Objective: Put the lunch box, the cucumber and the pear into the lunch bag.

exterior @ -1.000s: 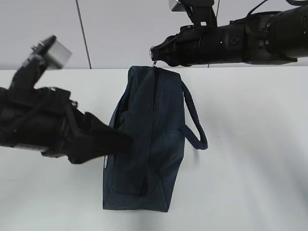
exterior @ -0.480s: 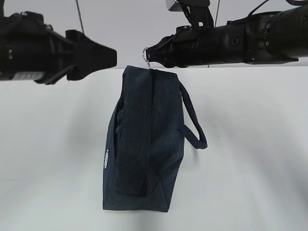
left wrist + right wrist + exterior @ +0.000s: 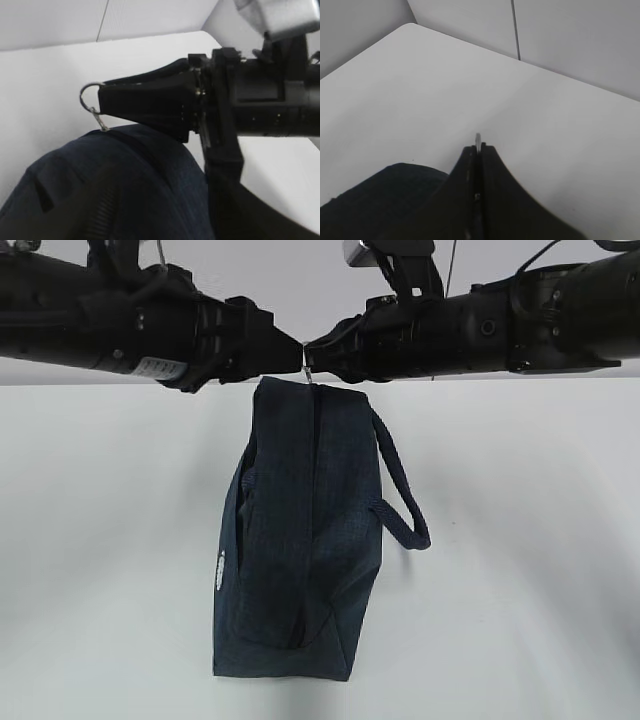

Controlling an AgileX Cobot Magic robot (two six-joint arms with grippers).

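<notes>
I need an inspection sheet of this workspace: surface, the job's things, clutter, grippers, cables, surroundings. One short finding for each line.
Surface: white table, bare around the bag.
Job's things: navy lunch bag standing on end, zipper closed as far as visible; lunch box, cucumber and pear nothing seen.
Clutter: nothing seen.
Grippers: right gripper shut on the silver ring pull; left gripper beside the ring, its jaws part open.
Cables: black cable above the right arm.
Surroundings: pale wall panels behind the table.

Right gripper (image 3: 478, 150) pinching ring pull (image 3: 478, 138); lunch bag (image 3: 385, 200) below
</notes>
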